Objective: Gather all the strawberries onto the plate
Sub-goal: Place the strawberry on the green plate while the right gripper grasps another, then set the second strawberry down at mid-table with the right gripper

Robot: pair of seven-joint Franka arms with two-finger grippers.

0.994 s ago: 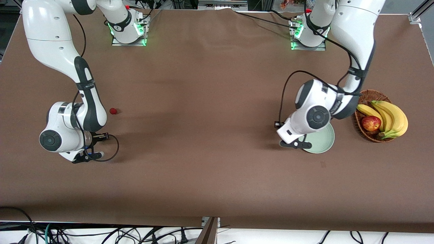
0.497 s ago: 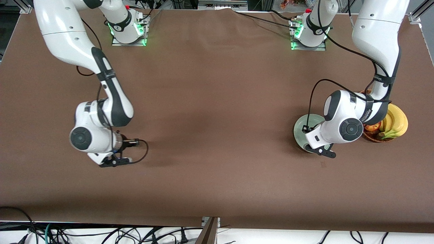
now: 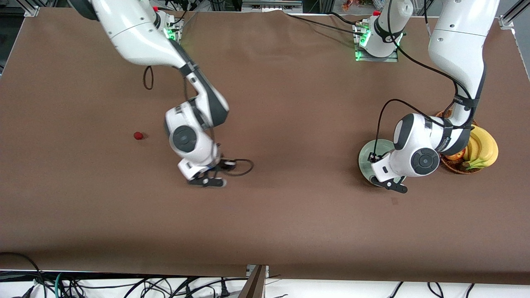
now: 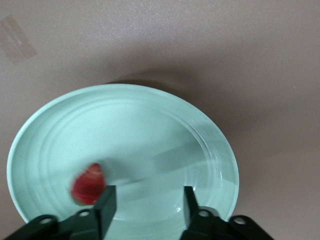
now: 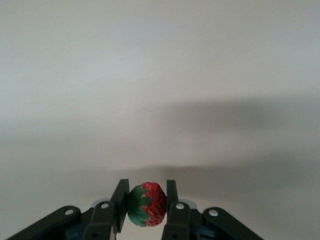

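A brown-covered worktop [image 3: 290,103] spans the scene, cables trailing along its camera-side edge. The pale green plate [image 3: 368,155] sits toward the left arm's end of the worktop, just beside a wicker basket [image 3: 449,165] holding bananas [image 3: 484,145] (an apple is mostly hidden by the arm). One strawberry [image 4: 89,184], blurred, is in the plate beneath the left end effector [image 4: 146,205], whose fingers stand apart. The right end effector [image 5: 145,205], over bare worktop well apart from the plate, is clamped on a second strawberry [image 5: 147,204]. A third strawberry [image 3: 138,135] lies on the worktop, well apart from the plate toward the right arm's end.
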